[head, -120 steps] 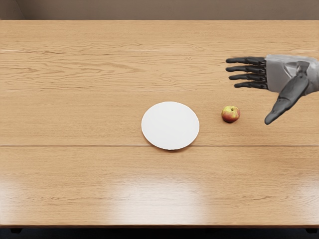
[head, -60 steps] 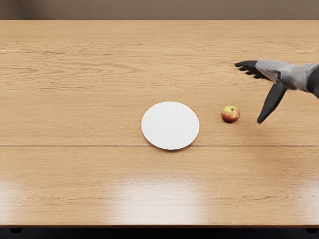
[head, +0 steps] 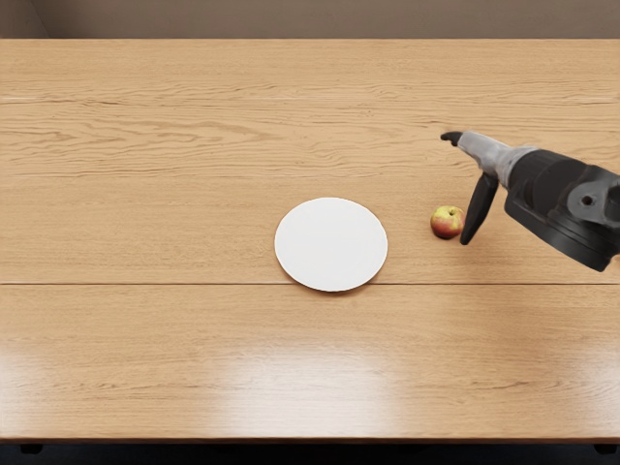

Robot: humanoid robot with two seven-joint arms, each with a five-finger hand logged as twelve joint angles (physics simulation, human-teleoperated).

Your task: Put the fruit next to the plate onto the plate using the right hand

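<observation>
Setting: rendered tabletop scene, sparely domestic, dining-room in character. Evidence: broad wood-grain table [head: 145, 339] of jointed planks filling the view; plain beige wall [head: 291, 17] at 12 o'clock beyond its far edge; white plate [head: 330, 243] at centre; small apple [head: 447, 222] at the plate's 3 o'clock.

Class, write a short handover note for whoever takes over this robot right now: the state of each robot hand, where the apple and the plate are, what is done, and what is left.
Right robot hand: open and holding nothing. Its thumb hangs close to the right side of the apple.
Left robot hand: not in view.
The apple lies on the table, to the right of the plate and apart from it. Nothing is on the plate.
Done: no grasp yet.
Left: close the hand on the apple, lift it, and set it on the plate.
</observation>
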